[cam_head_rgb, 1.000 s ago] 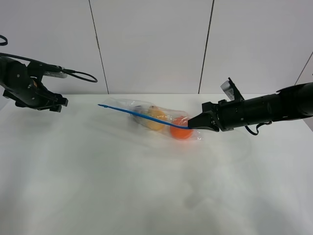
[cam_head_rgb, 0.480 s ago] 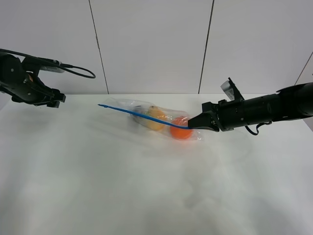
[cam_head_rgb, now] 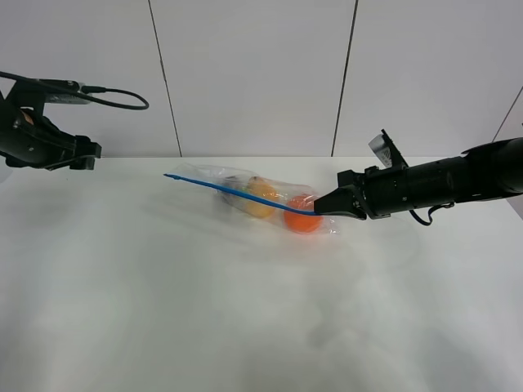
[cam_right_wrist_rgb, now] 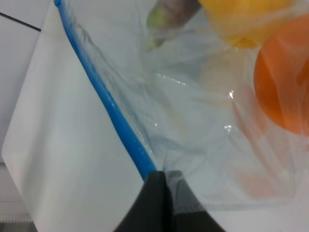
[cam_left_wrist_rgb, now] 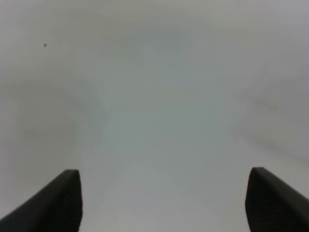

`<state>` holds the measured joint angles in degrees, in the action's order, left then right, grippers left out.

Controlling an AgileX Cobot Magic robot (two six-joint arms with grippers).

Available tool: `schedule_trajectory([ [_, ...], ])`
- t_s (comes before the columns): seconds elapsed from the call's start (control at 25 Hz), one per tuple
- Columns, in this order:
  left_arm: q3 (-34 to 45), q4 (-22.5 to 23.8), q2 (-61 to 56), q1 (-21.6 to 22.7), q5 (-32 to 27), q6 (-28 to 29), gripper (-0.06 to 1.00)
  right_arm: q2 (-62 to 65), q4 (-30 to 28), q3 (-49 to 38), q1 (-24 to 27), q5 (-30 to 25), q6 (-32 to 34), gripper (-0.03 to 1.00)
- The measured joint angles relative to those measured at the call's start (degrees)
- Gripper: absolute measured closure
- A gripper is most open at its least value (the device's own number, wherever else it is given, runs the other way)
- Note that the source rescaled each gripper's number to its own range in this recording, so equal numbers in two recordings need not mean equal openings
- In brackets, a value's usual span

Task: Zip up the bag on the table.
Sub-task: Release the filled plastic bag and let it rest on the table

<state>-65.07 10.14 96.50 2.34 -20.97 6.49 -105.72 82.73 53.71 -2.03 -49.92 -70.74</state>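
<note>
Bag (cam_head_rgb: 261,196): lies mid-table (cam_head_rgb: 245,327), towards the back.
Right gripper (cam_head_rgb: 320,208): jaws pinched tight on the bag's blue zipper strip (cam_head_rgb: 221,189), at its near end.
Left gripper (cam_head_rgb: 82,155): jaws wide apart, holding nothing, far left.

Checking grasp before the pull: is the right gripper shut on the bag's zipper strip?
Shut. The right gripper pinches the blue zipper strip at the bag's end by the orange; its tips show no gap.

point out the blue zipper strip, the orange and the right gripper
blue zipper strip (cam_head_rgb: 237,193): exterior high view, middle of the strip's length
orange (cam_head_rgb: 303,220): exterior high view, centre of the fruit
right gripper (cam_head_rgb: 319,211): exterior high view, front end, where it pinches the strip
</note>
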Motion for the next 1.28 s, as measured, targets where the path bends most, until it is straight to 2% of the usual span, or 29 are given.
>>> schedule_trajectory([
  [0.12,1.5,-3.1,-3.5,0.0,0.0,0.0,-0.06,0.0,-0.1,0.0,0.0,0.0,0.0,0.97],
  [0.2,3.0,-3.6,-6.1,0.0,0.0,0.0,-0.06,0.0,-0.4,0.0,0.0,0.0,0.0,0.97],
  [0.68,15.2,-3.6,-25.9,0.0,-0.1,-1.1,-0.06,0.0,-1.1,0.0,0.0,0.0,-0.1,0.97],
  [1.28,23.9,-3.6,-44.0,0.0,-6.5,0.5,-0.06,0.0,-2.2,0.0,0.0,0.0,-0.1,0.97],
])
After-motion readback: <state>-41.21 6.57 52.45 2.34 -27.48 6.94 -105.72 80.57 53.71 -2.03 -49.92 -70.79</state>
